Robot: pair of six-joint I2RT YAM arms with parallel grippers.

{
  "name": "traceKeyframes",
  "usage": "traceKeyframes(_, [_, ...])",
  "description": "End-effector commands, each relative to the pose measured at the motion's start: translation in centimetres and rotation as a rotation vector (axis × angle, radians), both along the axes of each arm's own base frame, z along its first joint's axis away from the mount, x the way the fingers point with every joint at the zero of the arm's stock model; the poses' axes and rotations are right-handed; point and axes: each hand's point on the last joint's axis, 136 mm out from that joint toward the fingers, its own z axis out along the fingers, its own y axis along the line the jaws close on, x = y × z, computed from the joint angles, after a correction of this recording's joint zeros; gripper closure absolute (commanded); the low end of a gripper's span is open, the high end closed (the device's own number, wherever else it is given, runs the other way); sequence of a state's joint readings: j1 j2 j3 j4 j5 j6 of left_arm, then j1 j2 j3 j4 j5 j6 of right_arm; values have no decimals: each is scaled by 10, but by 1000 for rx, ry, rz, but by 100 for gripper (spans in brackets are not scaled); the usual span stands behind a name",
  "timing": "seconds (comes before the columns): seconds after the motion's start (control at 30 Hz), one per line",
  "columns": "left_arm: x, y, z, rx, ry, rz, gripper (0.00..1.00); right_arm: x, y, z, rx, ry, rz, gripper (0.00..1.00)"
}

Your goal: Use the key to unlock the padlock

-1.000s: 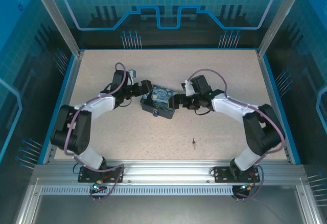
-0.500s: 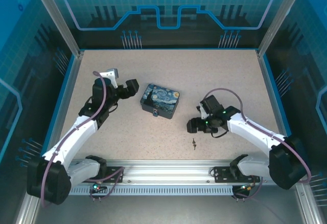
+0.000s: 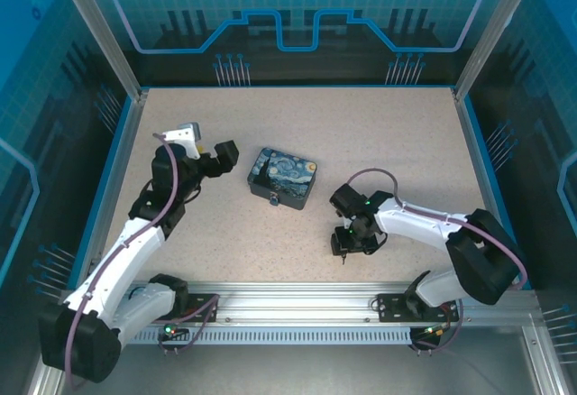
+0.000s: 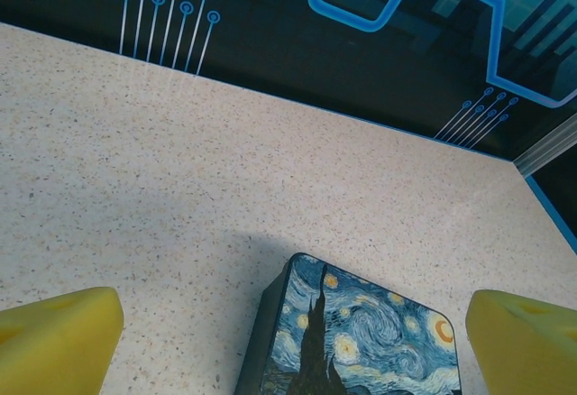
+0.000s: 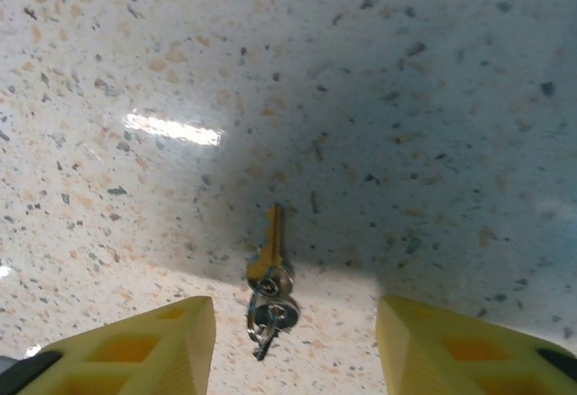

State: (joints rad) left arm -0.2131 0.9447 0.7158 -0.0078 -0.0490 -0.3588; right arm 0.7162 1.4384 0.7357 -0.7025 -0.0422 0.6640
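Observation:
The small brass-and-silver key (image 5: pixel 270 264) lies on its ring on the speckled table. My right gripper (image 5: pixel 293 323) hangs open just over it, one yellow finger (image 5: pixel 135 345) on each side and neither touching it. From above, the right gripper (image 3: pixel 345 243) is low over the table, in front of and to the right of the tin. The starry-night tin (image 3: pixel 284 177) sits mid-table with the tiny padlock (image 3: pixel 272 199) at its front edge. My left gripper (image 3: pixel 221 154) is open and empty, held left of the tin (image 4: pixel 361 341) and apart from it.
Blue side walls (image 3: pixel 113 169) and a dark back panel enclose the table. An aluminium rail (image 3: pixel 297 300) runs along the near edge by the arm bases. Bare tabletop lies behind the tin and to both sides.
Both grippers have left the tin. The left arm drew back to the left. The right arm swung toward the near edge and came down over the key.

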Motion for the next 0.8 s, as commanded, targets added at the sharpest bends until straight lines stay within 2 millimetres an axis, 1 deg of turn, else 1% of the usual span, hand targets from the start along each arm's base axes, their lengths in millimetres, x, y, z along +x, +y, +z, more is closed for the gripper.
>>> traceKeyframes(0.0, [-5, 6, -4, 26, 1, 14, 1, 7, 9, 1, -18, -21, 1, 54])
traceKeyframes(0.2, [-5, 7, -7, 26, 8, 15, 1, 5, 11, -7, -54, -3, 18, 66])
traceKeyframes(0.33, [-5, 6, -5, 23, 3, 11, 1, 3, 10, -12, -56, 6, 16, 75])
traceKeyframes(0.57, [-4, 6, -1, 26, -1, 13, 1, -4, 8, -20, -54, 29, 15, 84])
traceKeyframes(0.67, [-4, 7, -1, 32, 2, 13, 1, -5, 7, -19, -54, 31, 17, 87])
traceKeyframes(0.77, [-5, 7, 1, 37, 2, 12, 1, -1, 7, -12, -52, 3, 26, 91])
